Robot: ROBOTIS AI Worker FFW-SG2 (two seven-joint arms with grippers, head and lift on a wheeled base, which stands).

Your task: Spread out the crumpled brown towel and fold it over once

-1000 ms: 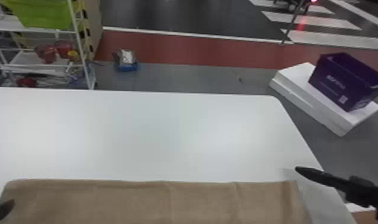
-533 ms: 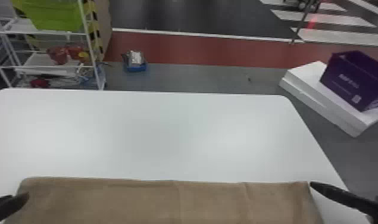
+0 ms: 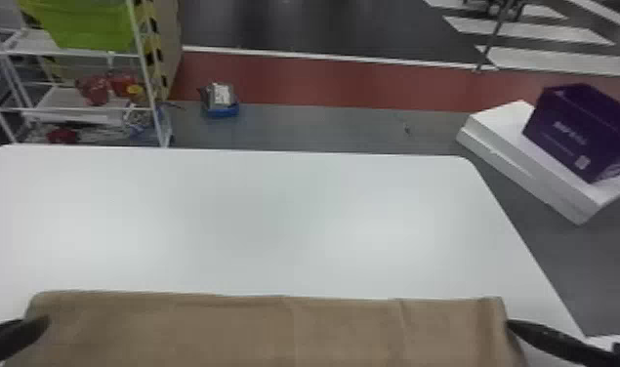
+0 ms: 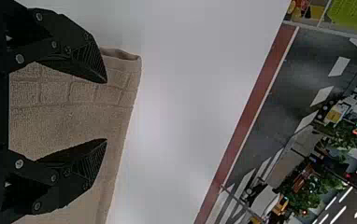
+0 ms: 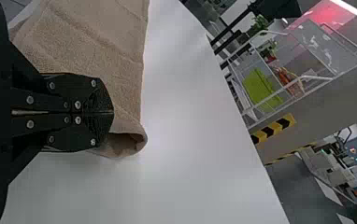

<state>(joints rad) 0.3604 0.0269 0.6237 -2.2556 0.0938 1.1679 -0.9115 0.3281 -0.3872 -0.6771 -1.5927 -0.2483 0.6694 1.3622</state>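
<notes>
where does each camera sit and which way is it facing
Head view: on the head, facing forward and down at the table and brown towel; left gripper and right gripper at the lower corners.
Left wrist view: on that wrist, past its open fingers over towel and table.
Right wrist view: on that wrist, past shut fingers over the towel's corner.
All three share towel and table.

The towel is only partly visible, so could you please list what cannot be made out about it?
- Near edge of the towel: head view, cut off by the bottom edge.
- Cloth directly beneath the left gripper: left wrist view, covered by its fingers.
- Whether the right gripper pinches any cloth: right wrist view, its closed fingers hide it.
</notes>
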